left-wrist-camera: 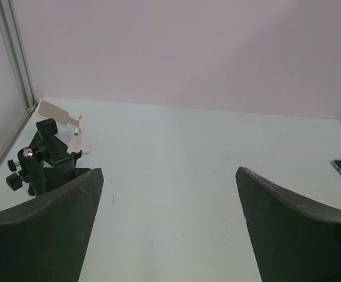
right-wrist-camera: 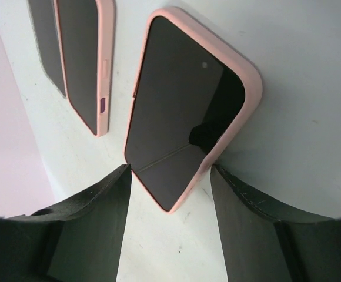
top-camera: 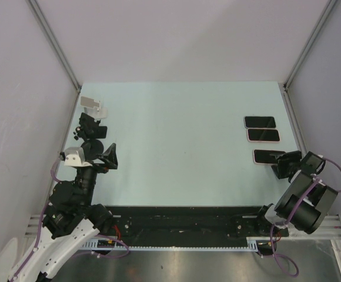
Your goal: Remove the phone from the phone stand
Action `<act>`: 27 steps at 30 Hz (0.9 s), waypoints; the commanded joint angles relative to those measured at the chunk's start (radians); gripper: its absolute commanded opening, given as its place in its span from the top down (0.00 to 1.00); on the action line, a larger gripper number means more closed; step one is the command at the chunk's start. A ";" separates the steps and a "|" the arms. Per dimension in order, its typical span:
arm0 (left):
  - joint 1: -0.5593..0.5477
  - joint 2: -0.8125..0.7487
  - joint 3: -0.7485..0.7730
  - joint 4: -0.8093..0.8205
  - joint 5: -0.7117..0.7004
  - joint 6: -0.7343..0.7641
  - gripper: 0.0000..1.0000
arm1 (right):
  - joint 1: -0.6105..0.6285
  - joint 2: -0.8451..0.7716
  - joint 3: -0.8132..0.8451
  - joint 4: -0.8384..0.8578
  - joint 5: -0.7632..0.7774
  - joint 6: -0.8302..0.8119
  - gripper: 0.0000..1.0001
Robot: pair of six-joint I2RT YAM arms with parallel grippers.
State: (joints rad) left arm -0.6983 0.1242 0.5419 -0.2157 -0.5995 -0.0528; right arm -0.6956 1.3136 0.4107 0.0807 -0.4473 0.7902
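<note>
The middle of the table (top-camera: 176, 147) is wide open, and I can move a gripper across it with nothing in the way. On the left, a black stand (left-wrist-camera: 41, 154) and a white stand (left-wrist-camera: 59, 113) sit close together by the left wall (top-camera: 17, 88), just ahead of my left gripper (left-wrist-camera: 169, 176). Its fingers are spread wide, with free room between them. On the right, my right gripper (right-wrist-camera: 170, 170) has one finger on each side of the near phone (right-wrist-camera: 182, 111), with almost no room to spare. The next phone (right-wrist-camera: 88, 59) lies just beside it, with a clear gap of table between them. The right wall (top-camera: 335, 70) is close too.
</note>
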 commanded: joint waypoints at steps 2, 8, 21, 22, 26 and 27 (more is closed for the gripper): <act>0.014 0.014 -0.003 0.016 0.013 -0.004 0.00 | 0.044 0.091 0.011 0.108 -0.010 0.027 0.39; 0.017 0.015 -0.005 0.015 0.015 -0.005 0.00 | 0.082 0.151 0.077 0.140 0.005 0.040 0.39; 0.023 0.014 -0.007 0.016 0.018 -0.007 0.00 | 0.022 0.132 0.168 -0.058 0.128 -0.131 0.39; 0.023 0.017 -0.007 0.016 0.020 -0.007 0.00 | 0.016 0.124 0.166 -0.061 0.139 -0.138 0.39; 0.026 0.017 -0.005 0.015 0.026 -0.010 0.00 | 0.015 0.108 0.168 -0.042 0.151 -0.149 0.39; 0.026 0.015 -0.007 0.016 0.026 -0.010 0.00 | 0.018 0.113 0.171 -0.030 0.151 -0.149 0.39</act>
State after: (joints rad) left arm -0.6838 0.1257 0.5365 -0.2157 -0.5930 -0.0536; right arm -0.6769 1.4418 0.5560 0.0631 -0.3561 0.6914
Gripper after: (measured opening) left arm 0.996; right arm 0.608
